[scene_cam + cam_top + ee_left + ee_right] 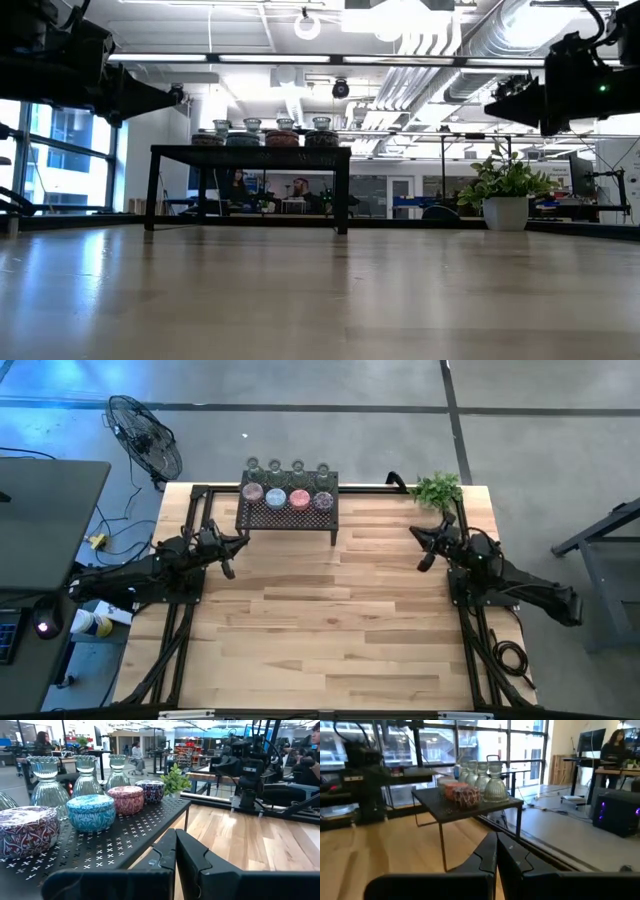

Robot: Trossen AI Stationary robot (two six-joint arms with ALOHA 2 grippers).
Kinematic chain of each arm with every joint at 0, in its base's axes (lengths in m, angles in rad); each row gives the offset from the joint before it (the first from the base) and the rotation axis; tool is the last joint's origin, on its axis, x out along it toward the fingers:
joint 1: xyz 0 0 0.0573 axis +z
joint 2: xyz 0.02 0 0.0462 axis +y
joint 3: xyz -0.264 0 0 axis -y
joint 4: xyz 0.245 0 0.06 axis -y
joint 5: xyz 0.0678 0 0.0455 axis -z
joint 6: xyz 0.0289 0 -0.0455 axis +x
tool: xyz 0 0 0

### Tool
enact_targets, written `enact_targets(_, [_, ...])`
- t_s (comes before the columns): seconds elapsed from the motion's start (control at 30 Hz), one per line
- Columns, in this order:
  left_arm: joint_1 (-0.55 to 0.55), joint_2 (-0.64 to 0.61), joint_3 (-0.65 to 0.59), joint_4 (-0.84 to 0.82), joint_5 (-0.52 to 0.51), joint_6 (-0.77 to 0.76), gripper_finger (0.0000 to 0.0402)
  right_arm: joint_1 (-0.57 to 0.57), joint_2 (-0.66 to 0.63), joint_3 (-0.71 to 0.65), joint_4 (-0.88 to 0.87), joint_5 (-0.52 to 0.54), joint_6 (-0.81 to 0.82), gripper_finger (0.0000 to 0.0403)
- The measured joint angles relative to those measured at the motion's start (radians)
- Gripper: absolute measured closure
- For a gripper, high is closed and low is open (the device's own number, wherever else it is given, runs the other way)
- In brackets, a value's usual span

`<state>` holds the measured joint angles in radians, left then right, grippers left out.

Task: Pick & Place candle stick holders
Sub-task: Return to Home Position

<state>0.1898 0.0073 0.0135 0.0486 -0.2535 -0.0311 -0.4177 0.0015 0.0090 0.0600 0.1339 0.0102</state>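
Observation:
A black mesh rack (pixel 288 510) stands at the table's far middle. On it sit several candle stick holders: a far row of clear-greenish glass ones (pixel 274 465) and a near row of round patterned ones, mauve (pixel 253 493), blue (pixel 276 498), pink (pixel 299 498) and purple (pixel 322 500). They also show in the left wrist view, blue (pixel 91 812) and clear (pixel 47 785). My left gripper (pixel 228 565) is shut and empty, left of the rack and nearer. My right gripper (pixel 425 560) is shut and empty, right of the rack.
A small green potted plant (pixel 437 488) stands at the table's far right corner, just beyond my right gripper. A fan (pixel 145 435) stands on the floor past the far left corner. The wooden table top (pixel 330 620) stretches toward the near edge.

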Motion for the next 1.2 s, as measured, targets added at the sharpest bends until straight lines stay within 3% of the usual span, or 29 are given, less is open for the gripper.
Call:
enact_targets(0.13, [0.0,0.004,0.0,0.0,0.001,0.0,0.0401,-0.017,0.002,0.0,-0.017,-0.053,0.033,0.0403])
enact_targets(0.27, [0.0,0.004,0.0,0.0,0.0,0.0,0.0401,-0.021,0.006,0.0,0.008,-0.144,-0.035,0.0403])
enact_targets(0.47, [0.0,0.004,0.0,0.0,-0.001,0.0,0.0401,-0.021,0.006,0.0,-0.033,-0.138,0.042,0.0403])
enact_targets(1.2, [0.0,0.004,0.0,0.0,-0.001,0.0,0.0401,-0.021,0.006,0.0,-0.036,-0.134,0.035,0.0402])
